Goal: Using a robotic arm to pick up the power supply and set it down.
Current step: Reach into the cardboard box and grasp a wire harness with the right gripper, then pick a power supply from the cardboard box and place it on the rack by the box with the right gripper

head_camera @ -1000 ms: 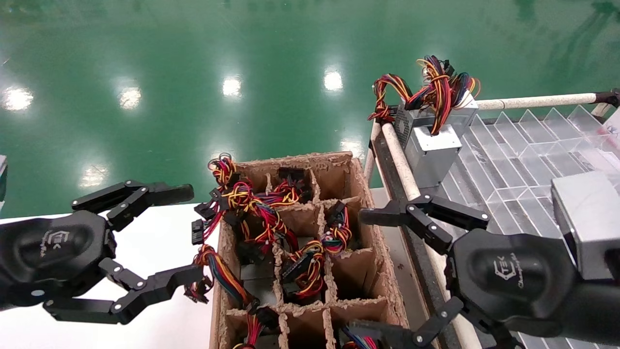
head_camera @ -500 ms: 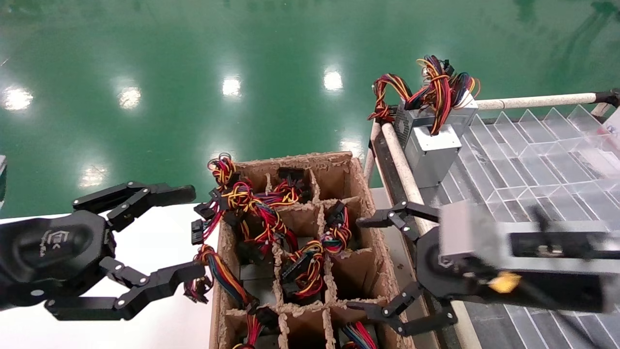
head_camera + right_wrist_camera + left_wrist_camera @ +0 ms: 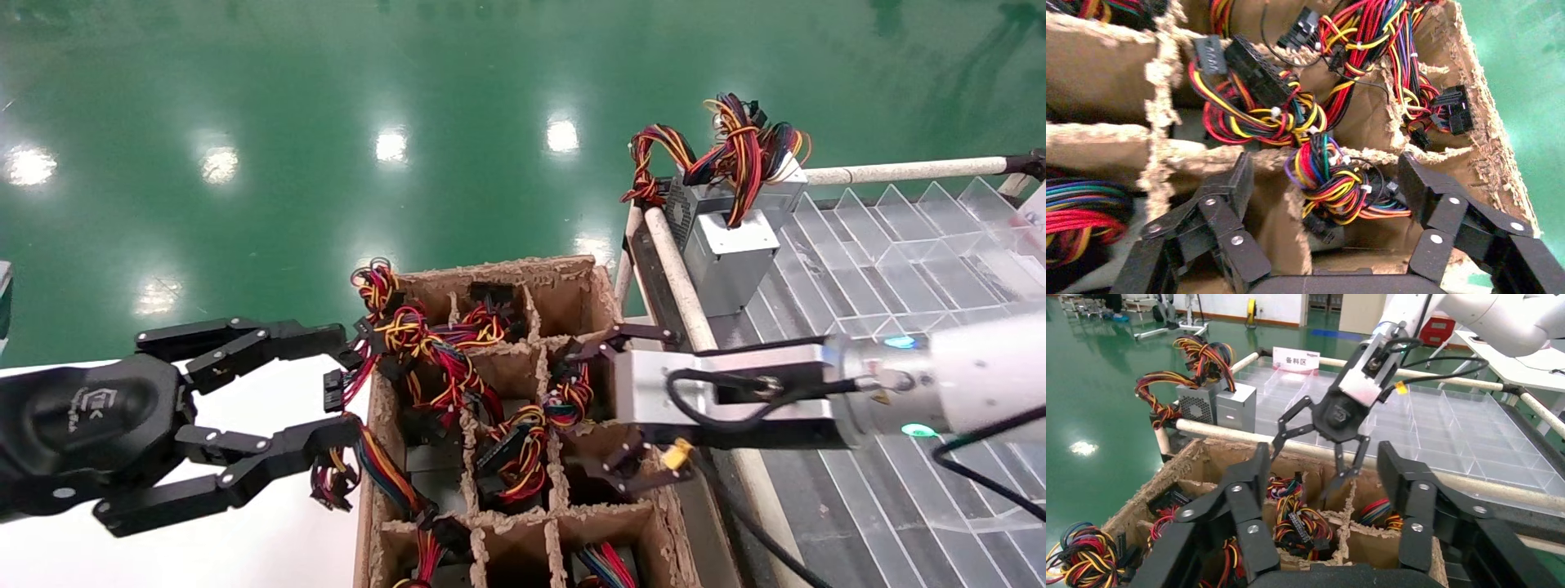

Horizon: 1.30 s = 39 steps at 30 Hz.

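Head view: dull-grey power supply [image 3: 730,253], multicoloured wires.

R gripper [image 3: 609,404] over box [image 3: 645,523], tray [image 3: 899,269] right

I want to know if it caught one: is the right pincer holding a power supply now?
No. The right pincer is open over a wire bundle in the cardboard box, gripping nothing.
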Each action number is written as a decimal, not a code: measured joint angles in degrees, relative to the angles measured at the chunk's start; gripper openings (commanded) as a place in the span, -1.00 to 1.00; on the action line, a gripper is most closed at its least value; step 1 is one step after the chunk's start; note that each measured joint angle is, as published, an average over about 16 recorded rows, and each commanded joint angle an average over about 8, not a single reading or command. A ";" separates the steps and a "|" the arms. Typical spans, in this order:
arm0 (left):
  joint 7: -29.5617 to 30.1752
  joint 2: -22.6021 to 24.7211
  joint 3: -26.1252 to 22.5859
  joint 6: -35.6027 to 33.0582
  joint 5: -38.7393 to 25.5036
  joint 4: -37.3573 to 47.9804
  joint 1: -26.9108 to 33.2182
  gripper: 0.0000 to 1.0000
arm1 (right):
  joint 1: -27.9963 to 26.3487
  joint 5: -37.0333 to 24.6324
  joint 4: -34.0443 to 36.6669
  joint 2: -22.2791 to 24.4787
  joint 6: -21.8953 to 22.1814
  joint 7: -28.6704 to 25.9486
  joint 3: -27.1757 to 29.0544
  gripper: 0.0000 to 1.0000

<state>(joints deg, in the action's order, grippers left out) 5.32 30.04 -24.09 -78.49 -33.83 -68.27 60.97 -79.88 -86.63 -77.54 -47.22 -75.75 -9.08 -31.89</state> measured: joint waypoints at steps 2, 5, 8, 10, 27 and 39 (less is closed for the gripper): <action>0.00 0.00 0.00 0.00 0.00 0.00 0.00 -1.00 | -0.48 -1.73 0.00 -0.91 0.65 -0.16 -0.60 -1.00; 0.00 0.00 0.00 0.00 0.00 0.00 0.00 -1.00 | -0.91 -3.58 0.01 -1.99 1.58 -0.62 -1.21 -1.00; 0.00 0.00 0.00 0.00 0.00 0.00 0.00 -1.00 | -1.16 -5.07 0.01 -2.76 2.41 -1.01 -1.64 -1.00; 0.00 0.00 0.00 0.00 0.00 0.00 0.00 -1.00 | -1.27 -5.92 0.00 -3.13 2.90 -1.23 -1.86 -1.00; 0.00 0.00 0.00 0.00 0.00 0.00 0.00 -1.00 | -3.01 -9.56 -0.18 -3.57 3.32 -1.97 -2.74 -1.00; 0.00 0.00 0.00 0.00 0.00 0.00 0.00 -1.00 | -8.29 -8.58 -0.42 -3.34 -0.68 2.32 -2.65 -1.00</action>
<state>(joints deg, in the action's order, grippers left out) 5.32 30.04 -24.09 -78.49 -33.83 -68.27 60.97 -88.18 -95.21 -77.96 -50.56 -76.43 -6.76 -34.54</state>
